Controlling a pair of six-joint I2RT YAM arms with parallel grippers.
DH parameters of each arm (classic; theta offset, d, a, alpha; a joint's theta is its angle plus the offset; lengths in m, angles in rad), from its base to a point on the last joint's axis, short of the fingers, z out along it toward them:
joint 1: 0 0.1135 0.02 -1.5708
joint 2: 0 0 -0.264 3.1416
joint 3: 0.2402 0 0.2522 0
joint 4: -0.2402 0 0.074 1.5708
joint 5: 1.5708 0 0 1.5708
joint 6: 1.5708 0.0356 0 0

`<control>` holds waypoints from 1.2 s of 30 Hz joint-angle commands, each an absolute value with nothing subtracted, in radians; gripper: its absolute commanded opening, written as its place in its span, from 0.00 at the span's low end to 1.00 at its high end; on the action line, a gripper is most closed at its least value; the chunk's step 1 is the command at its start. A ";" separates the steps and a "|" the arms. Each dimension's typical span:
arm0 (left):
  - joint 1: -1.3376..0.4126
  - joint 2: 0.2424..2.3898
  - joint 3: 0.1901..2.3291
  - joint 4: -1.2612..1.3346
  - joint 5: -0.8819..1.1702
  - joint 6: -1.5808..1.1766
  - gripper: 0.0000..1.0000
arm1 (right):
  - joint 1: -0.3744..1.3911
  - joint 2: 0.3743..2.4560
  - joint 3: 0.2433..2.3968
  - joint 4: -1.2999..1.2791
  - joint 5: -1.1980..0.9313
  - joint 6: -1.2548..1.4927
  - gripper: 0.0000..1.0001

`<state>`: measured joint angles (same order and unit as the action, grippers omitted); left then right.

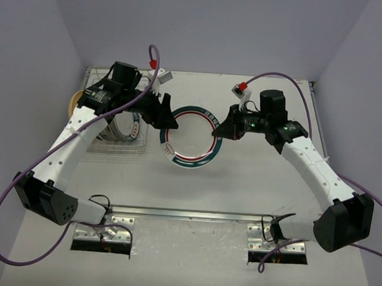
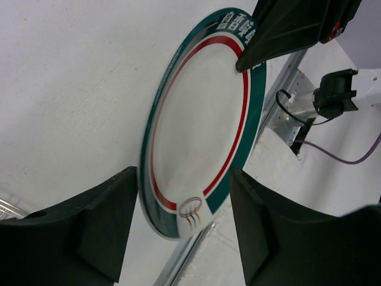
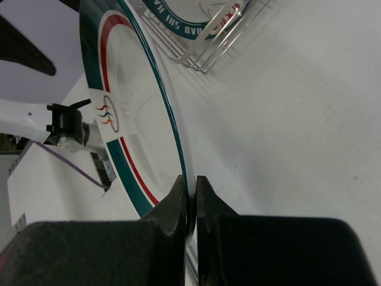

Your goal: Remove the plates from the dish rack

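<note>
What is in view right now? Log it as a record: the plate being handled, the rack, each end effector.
plate: white, teal rim, red ring; out of the rack, over the middle of the table
right end effector: shut on the plate's right rim
left end effector: open, at the plate's left rim, not clamped
rack: left of the plate, holds other plates
orange plate: at the rack's left end, partly hidden by the left arm

A white desk (image 1: 252, 205) lies under the left claw (image 1: 170, 114) and the right claw (image 1: 216, 133). A long silver bar (image 1: 193, 214) runs across it, well apart from both, on their near side. Pale purple walls (image 1: 204, 27) stand beyond them.
</note>
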<state>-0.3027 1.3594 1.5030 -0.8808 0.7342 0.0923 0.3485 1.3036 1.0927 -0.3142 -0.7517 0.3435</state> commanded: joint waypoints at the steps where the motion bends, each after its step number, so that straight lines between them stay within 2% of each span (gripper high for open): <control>1: -0.304 1.336 1.495 -0.830 0.671 0.077 0.74 | 0.344 1.301 1.130 -0.301 -0.670 0.352 0.00; 3: -0.293 1.333 1.488 -0.830 0.573 0.052 1.00 | 0.333 1.301 1.123 -0.304 -0.637 0.361 0.00; 9: -0.094 1.279 1.472 -0.794 0.498 -0.041 1.00 | 0.126 1.409 1.142 -0.317 -0.624 0.479 0.00; 13: -0.080 1.233 1.518 -0.782 0.336 -0.082 1.00 | -0.073 1.546 1.202 -0.330 -0.522 0.558 0.00; 15: -0.080 1.199 1.512 -0.760 0.288 -0.098 1.00 | -0.110 1.610 1.248 -0.331 -0.434 0.576 0.00; 21: -0.080 1.164 1.490 -0.752 0.236 -0.086 1.00 | -0.132 1.820 1.383 -0.282 -0.295 0.717 0.00; 31: -0.078 1.099 1.452 -0.764 0.071 -0.031 1.00 | -0.136 2.106 1.550 -0.222 -0.324 0.856 0.00; 36: -0.065 1.100 1.428 -0.776 0.090 -0.039 1.00 | -0.141 2.230 1.639 -0.162 -0.396 0.859 0.00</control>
<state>-0.0761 1.1214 1.4453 -0.7937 0.1177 -0.0448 -0.1360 2.1723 1.5316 -0.2695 -0.3448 0.8262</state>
